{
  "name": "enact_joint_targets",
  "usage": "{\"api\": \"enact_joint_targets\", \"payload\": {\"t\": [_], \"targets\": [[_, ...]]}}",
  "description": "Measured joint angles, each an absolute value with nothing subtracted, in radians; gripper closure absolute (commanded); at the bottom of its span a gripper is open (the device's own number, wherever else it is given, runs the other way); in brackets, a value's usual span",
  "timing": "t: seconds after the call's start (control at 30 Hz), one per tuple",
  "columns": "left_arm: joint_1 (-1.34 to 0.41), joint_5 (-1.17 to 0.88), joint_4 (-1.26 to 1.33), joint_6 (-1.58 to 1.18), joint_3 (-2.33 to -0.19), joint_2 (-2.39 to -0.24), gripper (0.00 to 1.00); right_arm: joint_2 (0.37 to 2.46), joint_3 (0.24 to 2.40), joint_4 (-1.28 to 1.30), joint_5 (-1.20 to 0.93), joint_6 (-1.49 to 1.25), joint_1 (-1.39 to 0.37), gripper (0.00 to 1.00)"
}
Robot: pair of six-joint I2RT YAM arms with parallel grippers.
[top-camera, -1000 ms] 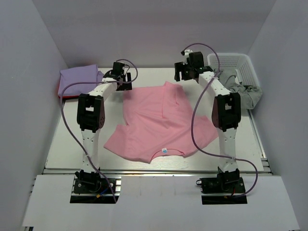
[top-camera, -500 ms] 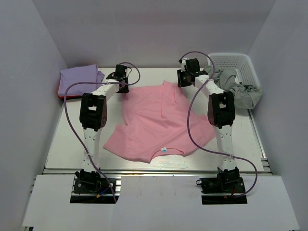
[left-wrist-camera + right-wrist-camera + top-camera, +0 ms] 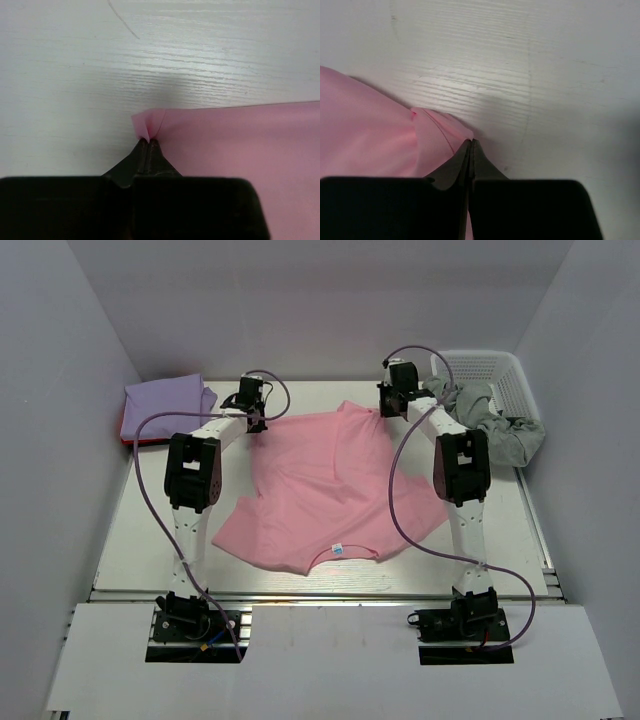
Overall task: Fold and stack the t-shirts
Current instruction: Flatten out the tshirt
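Observation:
A light pink t-shirt (image 3: 320, 480) lies spread on the white table, its neck label (image 3: 337, 548) toward the near edge. My left gripper (image 3: 260, 420) is shut on the shirt's far left hem corner; in the left wrist view the pink cloth (image 3: 240, 145) is pinched at the tips of that gripper (image 3: 148, 141). My right gripper (image 3: 390, 408) is shut on the far right hem corner, where the pink fabric (image 3: 370, 130) bunches at the closed right gripper (image 3: 471, 142). A folded lavender t-shirt (image 3: 165, 402) rests at the far left on a red one (image 3: 127, 438), of which only an edge shows.
A white basket (image 3: 495, 370) stands at the far right with grey cloth (image 3: 505, 435) hanging over its rim. White walls close in the table on three sides. The arms' cables loop above the shirt's sides.
Both grippers have come down onto the far hem and gone from open to shut on its corners. The hem still runs unevenly between them.

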State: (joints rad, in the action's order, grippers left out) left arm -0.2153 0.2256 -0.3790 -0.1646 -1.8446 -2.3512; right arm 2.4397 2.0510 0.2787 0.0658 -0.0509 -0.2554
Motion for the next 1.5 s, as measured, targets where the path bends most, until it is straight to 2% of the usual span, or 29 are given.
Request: {"api": "enact_joint_targets", "payload": {"t": [0.2, 0.57, 0.67, 0.73, 0.77, 0.8, 0.83, 0.87, 0.9, 0.97, 1.1, 1.2, 1.5], "targets": [[-0.183, 0.212, -0.319, -0.194, -1.779, -2.32, 1.0, 2.44, 2.049, 0.262, 0.068, -0.08, -0.212, 1.0], [-0.096, 0.006, -0.241, -0.248, -1.743, -2.312, 1.0, 2.442, 2.047, 0.2, -0.041, -0.067, -0.179, 1.0], [-0.075, -0.083, -0.232, -0.239, -1.745, -2.312, 0.94, 2.444, 2.046, 0.177, -0.085, -0.049, -0.174, 0.98], [-0.066, -0.144, -0.232, -0.229, -1.757, -2.317, 0.84, 2.444, 2.046, 0.154, -0.129, -0.028, -0.169, 0.87], [-0.064, -0.162, -0.232, -0.223, -1.767, -2.32, 0.76, 2.444, 2.046, 0.143, -0.152, -0.02, -0.167, 0.83], [-0.062, -0.18, -0.234, -0.218, -1.782, -2.326, 0.46, 2.444, 2.046, 0.131, -0.174, -0.01, -0.165, 0.77], [-0.061, -0.189, -0.234, -0.21, -1.797, -2.331, 0.23, 2.444, 2.046, 0.121, -0.194, -0.003, -0.163, 0.74], [-0.061, -0.197, -0.237, -0.208, -1.81, -2.334, 0.05, 2.444, 2.046, 0.114, -0.214, 0.004, -0.16, 0.63], [-0.061, -0.198, -0.242, -0.211, -1.818, -2.334, 0.0, 2.444, 2.046, 0.109, -0.229, 0.006, -0.159, 0.5], [-0.061, -0.196, -0.254, -0.224, -1.833, -2.334, 0.0, 2.443, 2.046, 0.103, -0.254, 0.007, -0.158, 0.1], [-0.061, -0.176, -0.288, -0.239, -1.835, -2.322, 0.0, 2.393, 1.985, 0.107, -0.273, 0.006, -0.159, 0.1], [-0.063, -0.167, -0.293, -0.245, -1.804, -2.283, 0.0, 2.264, 1.848, 0.133, -0.285, -0.022, -0.168, 0.1], [-0.107, -0.265, -0.271, -0.253, -1.901, -2.28, 0.0, 1.769, 1.287, 0.157, -0.303, -0.196, -0.314, 0.1]]}}
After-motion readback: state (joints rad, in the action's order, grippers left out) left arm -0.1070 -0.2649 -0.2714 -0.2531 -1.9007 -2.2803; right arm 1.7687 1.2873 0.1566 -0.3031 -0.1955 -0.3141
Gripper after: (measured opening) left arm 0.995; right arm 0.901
